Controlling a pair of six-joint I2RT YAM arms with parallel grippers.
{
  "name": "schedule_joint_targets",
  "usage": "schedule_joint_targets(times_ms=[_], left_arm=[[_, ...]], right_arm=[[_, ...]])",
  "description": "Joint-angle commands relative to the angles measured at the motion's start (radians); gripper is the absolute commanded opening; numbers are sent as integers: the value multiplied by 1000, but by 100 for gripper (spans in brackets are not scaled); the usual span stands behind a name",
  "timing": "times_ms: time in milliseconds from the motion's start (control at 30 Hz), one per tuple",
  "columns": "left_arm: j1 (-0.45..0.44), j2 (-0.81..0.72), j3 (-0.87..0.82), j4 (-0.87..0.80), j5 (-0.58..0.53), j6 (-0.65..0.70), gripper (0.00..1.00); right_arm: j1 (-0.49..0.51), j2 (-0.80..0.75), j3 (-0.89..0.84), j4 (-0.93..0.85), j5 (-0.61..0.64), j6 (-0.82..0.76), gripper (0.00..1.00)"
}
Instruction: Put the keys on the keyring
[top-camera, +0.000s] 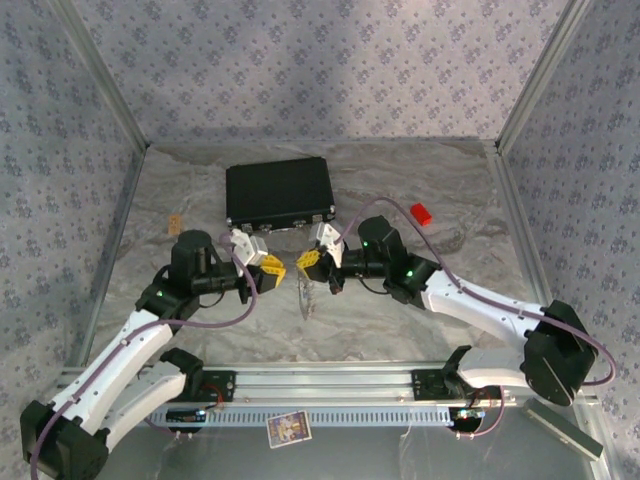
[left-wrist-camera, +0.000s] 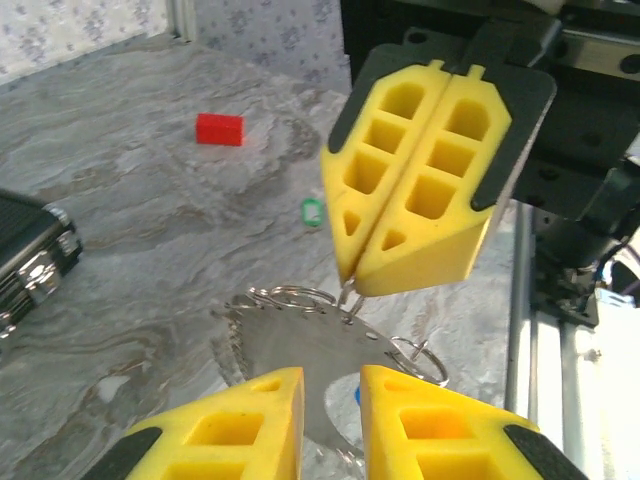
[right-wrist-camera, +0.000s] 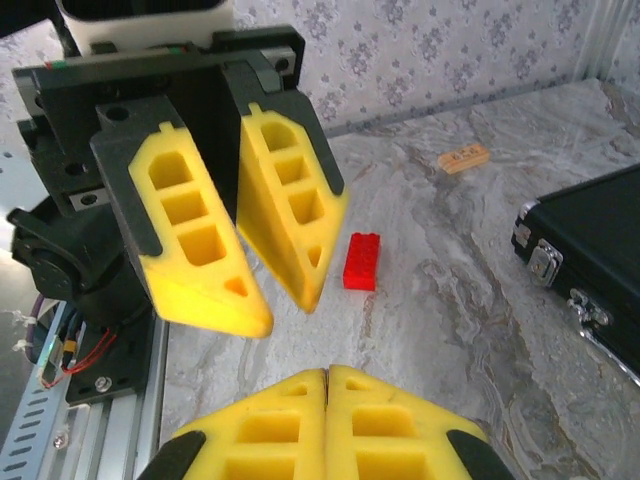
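Observation:
The keyring (left-wrist-camera: 300, 350), a pale grey loop with metal rings along its top, hangs between the two grippers above the table (top-camera: 305, 297). My right gripper (left-wrist-camera: 352, 285) is shut on its thin metal chain, fingertips pressed together (right-wrist-camera: 328, 372). My left gripper (left-wrist-camera: 330, 375) faces it, yellow fingers a narrow gap apart with the keyring's lower part showing beyond them. A sliver of the blue key (left-wrist-camera: 357, 395) shows by the right-hand finger, mostly hidden. The green-headed key (left-wrist-camera: 313, 212) lies on the table beyond. From above, left gripper (top-camera: 270, 265) and right gripper (top-camera: 306, 262) nearly meet.
A black case (top-camera: 278, 192) lies just behind the grippers. A red block (top-camera: 421, 212) sits to its right, and a small orange tag (top-camera: 175, 222) to its left. The metal rail (top-camera: 320, 385) runs along the near edge.

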Motion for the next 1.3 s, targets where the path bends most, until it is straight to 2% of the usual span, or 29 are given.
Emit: schedule_joint_targets(times_ms=[0, 433, 867, 1100, 1267], left_arm=[[-17, -4, -10, 54, 95, -21, 22], [-74, 15, -14, 104, 99, -3, 23], [-83, 19, -12, 112, 93, 2, 21], [-84, -25, -5, 44, 0, 35, 20], [-83, -37, -4, -9, -73, 35, 26]], right_arm=[[-1, -37, 10, 59, -45, -15, 0], [16, -55, 27, 57, -66, -18, 0], [36, -52, 40, 53, -81, -30, 0], [36, -58, 37, 12, -28, -59, 0], [35, -59, 35, -5, -16, -71, 0]])
